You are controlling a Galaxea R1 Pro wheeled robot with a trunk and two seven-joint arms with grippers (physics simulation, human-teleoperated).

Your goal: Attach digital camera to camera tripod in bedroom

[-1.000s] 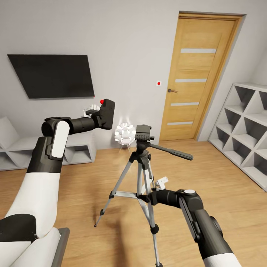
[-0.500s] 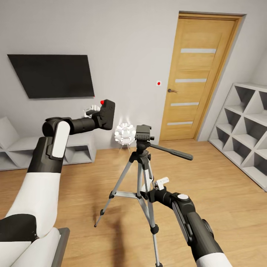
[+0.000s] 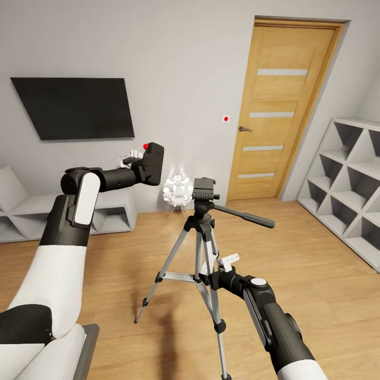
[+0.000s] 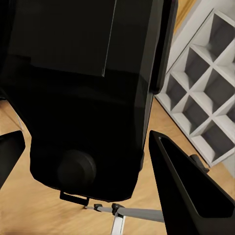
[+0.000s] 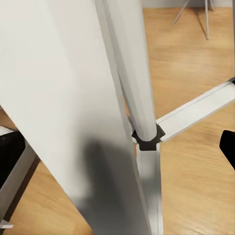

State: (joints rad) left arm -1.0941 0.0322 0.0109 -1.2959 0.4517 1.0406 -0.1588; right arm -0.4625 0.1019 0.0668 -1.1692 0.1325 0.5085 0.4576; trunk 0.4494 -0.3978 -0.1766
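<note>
My left gripper is shut on the digital camera, a black box with a red button on top. I hold it at chest height, to the left of and slightly above the camera tripod's black head. In the left wrist view the camera's dark body sits between the black fingers. The camera tripod stands on the wood floor at centre, its pan handle pointing right. My right gripper is open low at the tripod's legs, with a silver leg between its fingertips.
This bedroom has a wooden door at the back right and white cube shelving along the right wall. A black TV hangs at the left above a low white shelf. A white ball-shaped lamp stands behind the tripod.
My right forearm has turned and drawn in a little at the tripod's legs. The left arm has held the camera almost still.
</note>
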